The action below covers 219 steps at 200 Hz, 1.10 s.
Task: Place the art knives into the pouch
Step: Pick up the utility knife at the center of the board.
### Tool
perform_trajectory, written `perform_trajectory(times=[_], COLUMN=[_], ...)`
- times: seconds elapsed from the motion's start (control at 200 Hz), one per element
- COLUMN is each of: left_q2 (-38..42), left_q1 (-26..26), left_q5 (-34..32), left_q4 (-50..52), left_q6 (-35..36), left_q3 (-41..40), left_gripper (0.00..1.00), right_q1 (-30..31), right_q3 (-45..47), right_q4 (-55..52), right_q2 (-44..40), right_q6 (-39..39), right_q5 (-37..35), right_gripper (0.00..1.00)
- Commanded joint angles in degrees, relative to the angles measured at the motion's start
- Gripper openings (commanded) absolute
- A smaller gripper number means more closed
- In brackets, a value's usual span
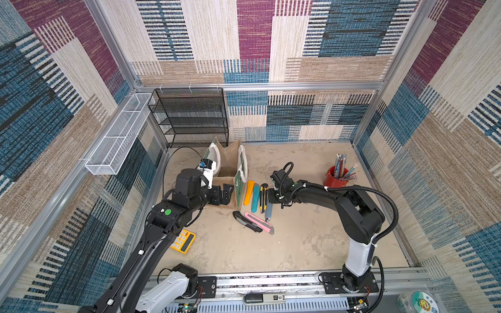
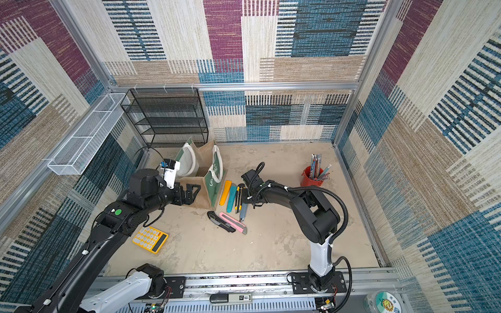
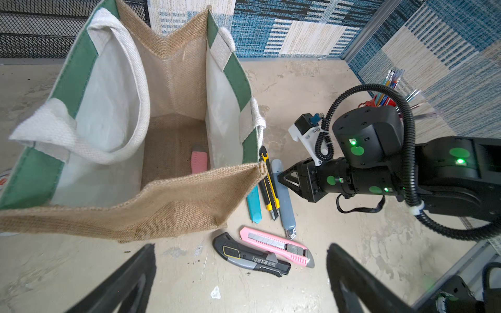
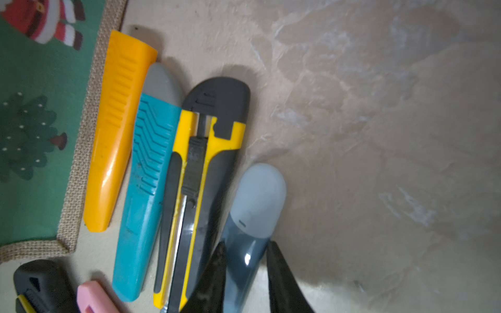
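Both top views: tan burlap tote pouch point(image 1: 233, 155) with green panels and white loop handles stands open, centre-left of frame. Just right of it lies a row of utility knives point(image 1: 255, 199); the slim grey-blue plastic art knife point(image 1: 269, 210) is rightmost. Right gripper point(image 1: 270, 199) sits over it; left gripper point(image 1: 226, 193) is at the pouch's near wall. Left wrist view: left jaws spread wide, holding nothing; a pink ribbed item point(image 3: 199, 162) lies inside the pouch. Right wrist view: right gripper point(image 4: 247, 244) straddles the art knife point(image 4: 252, 216), which lies on the beige tabletop point(image 4: 379, 135), outside the pouch.
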<state>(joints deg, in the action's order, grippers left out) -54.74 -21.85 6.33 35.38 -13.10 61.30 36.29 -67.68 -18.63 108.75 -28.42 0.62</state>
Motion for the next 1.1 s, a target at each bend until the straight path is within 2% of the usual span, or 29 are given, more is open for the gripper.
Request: perform_trajectory(times=[0.0, 0.165, 0.33, 0.451, 0.656, 0.856, 1.092], left_q2=[0.3, 0.3, 0.1, 0.2, 0.2, 0.3, -0.6], left_q1=[0.1, 0.1, 0.1, 0.1, 0.1, 0.1, 0.1], left_q5=[0.4, 0.0, 0.1, 0.0, -0.1, -1.9, -3.1], left_q4=[-1.2, -1.2, -1.2, -1.2, -1.0, 0.3, 3.1], left_q6=[1.4, 1.7, 1.8, 1.9, 2.2, 3.6, 5.1], left_q3=[-0.1, -0.1, -0.4, -0.2, -0.2, 1.0, 3.7], left_gripper=[0.99, 0.99, 0.99, 0.99, 0.99, 0.99, 0.99], right_q1=[0.0, 0.0, 0.0, 0.0, 0.0, -0.1, -0.1], right_q3=[0.0, 1.5, 2.0, 2.1, 1.6, 0.9, -1.7], right_q4=[-0.4, 0.8, -1.1, -2.0, -2.5, -2.2, -1.8], right_q2=[0.9, 0.6, 1.4, 1.2, 1.0, -1.9, -7.5], right_q6=[-1.1, -2.0, -2.1, -2.1, -1.4, -1.2, 0.4], right_q5=[-1.7, -0.6, -4.5, -6.7, -8.0, -8.6, -9.3], right_gripper=[0.28, 0.29, 0.27, 0.17, 0.17, 0.07, 0.05])
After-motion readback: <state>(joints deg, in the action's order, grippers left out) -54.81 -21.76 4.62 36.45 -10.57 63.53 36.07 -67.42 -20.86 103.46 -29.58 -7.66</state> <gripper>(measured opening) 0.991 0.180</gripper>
